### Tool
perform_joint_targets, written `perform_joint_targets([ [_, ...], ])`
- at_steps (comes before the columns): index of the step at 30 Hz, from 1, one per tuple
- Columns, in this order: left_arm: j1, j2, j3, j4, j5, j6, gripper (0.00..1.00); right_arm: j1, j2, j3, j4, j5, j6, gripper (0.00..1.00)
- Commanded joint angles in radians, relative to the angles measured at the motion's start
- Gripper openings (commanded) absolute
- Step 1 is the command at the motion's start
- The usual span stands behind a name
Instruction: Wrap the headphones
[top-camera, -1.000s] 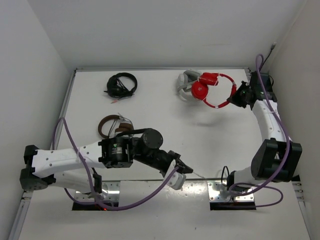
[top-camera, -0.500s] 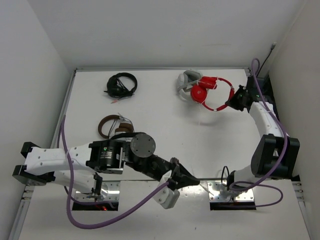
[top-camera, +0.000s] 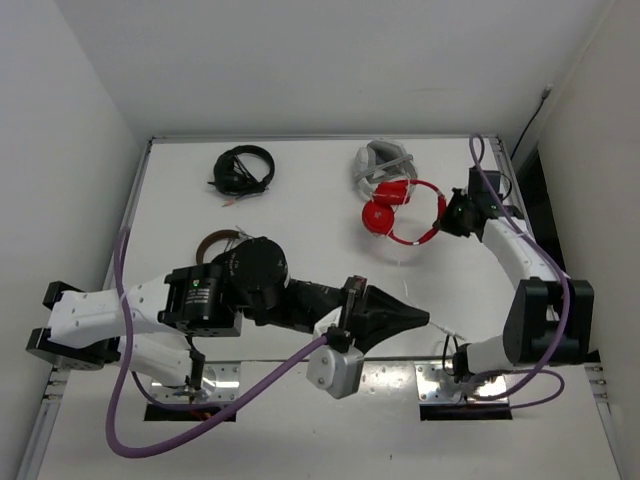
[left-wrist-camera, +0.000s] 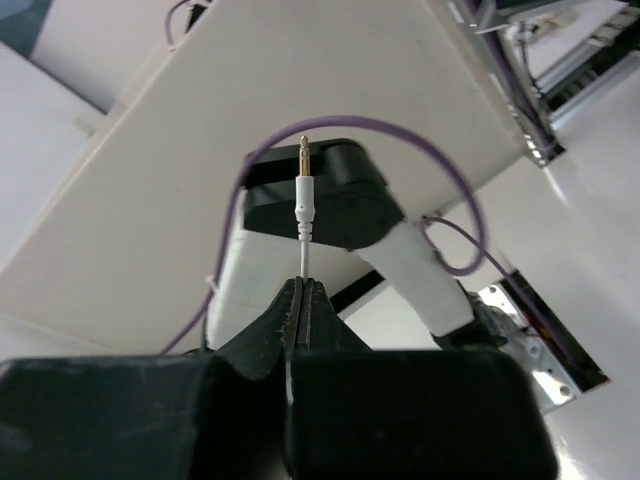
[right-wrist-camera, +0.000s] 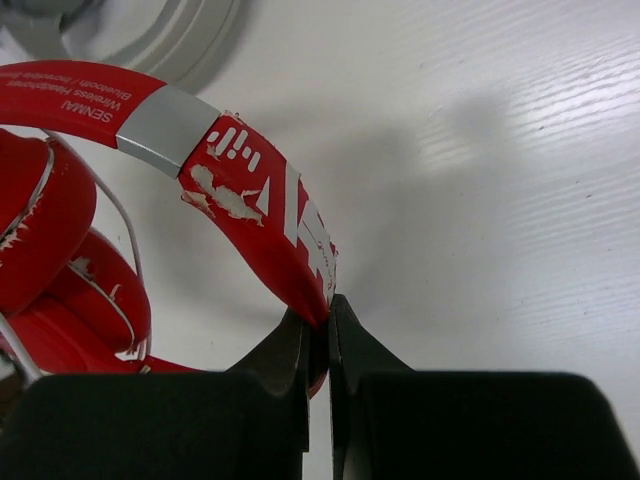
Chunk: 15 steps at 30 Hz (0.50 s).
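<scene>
The red headphones (top-camera: 398, 206) hang from my right gripper (top-camera: 450, 216), just in front of the grey-white headset. It is shut on the red headband (right-wrist-camera: 255, 210), and the red earcups (right-wrist-camera: 40, 230) show at the left of the right wrist view. My left gripper (top-camera: 424, 320) reaches right along the table's near edge. It is shut on the thin white cable (left-wrist-camera: 303, 250) just behind the gold jack plug (left-wrist-camera: 303, 150), which sticks out past the fingertips. A short stretch of the cable (top-camera: 445, 331) shows beyond the left gripper in the top view; the rest is too thin to trace.
The grey-white headset (top-camera: 382, 157) lies at the back, touching or close to the red headphones. Black headphones (top-camera: 243, 170) lie at the back left. Brown-and-silver headphones (top-camera: 212, 246) are partly hidden under my left arm. Walls stand close on the left and right.
My left gripper has swung right along the near edge, holding the cable end. My right gripper has pulled the red headphones nearer and leftward, away from the grey-white headset.
</scene>
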Motion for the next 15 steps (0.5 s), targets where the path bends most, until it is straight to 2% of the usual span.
perform_joint_targets([
  [1, 0.015, 0.013, 0.050, 0.125, -0.099, -0.015, 0.00, 0.053, -0.120, -0.020, 0.105, -0.026, -0.044, 0.00],
  [6, 0.096, 0.067, 0.129, 0.185, -0.182, -0.108, 0.00, 0.124, -0.212, -0.072, 0.114, -0.045, -0.109, 0.00],
  [10, 0.234, 0.108, 0.199, 0.176, -0.182, -0.251, 0.00, 0.157, -0.262, -0.093, 0.096, -0.045, -0.173, 0.00],
  [15, 0.358, 0.180, 0.280, 0.208, -0.161, -0.328, 0.00, 0.209, -0.325, -0.128, 0.075, -0.036, -0.220, 0.00],
])
